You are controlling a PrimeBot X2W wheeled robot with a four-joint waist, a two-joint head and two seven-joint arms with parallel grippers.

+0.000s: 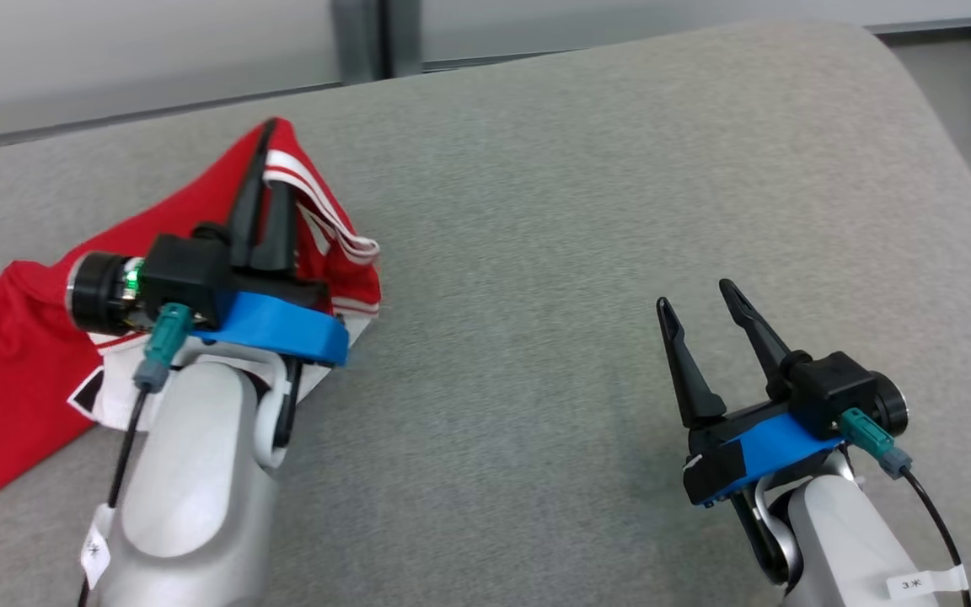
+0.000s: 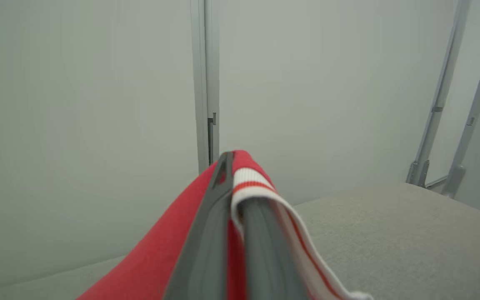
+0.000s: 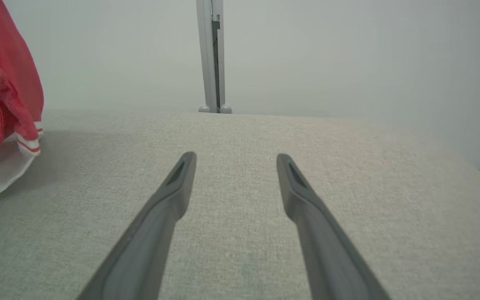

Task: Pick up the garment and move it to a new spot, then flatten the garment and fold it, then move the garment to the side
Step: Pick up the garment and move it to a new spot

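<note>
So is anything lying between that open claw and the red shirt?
Nothing visible does. Just grey cushion stretches between the right gripper and the shirt, whose striped edge the left gripper pinches.

Head view overlooks grey surface [image 1: 587,253]; wrists skim it.

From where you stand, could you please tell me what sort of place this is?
Probably a robot test cell rather than a home: a grey fabric-covered work surface, plain pale partition panels joined by a metal post, and a red garment with white striped trim.
</note>
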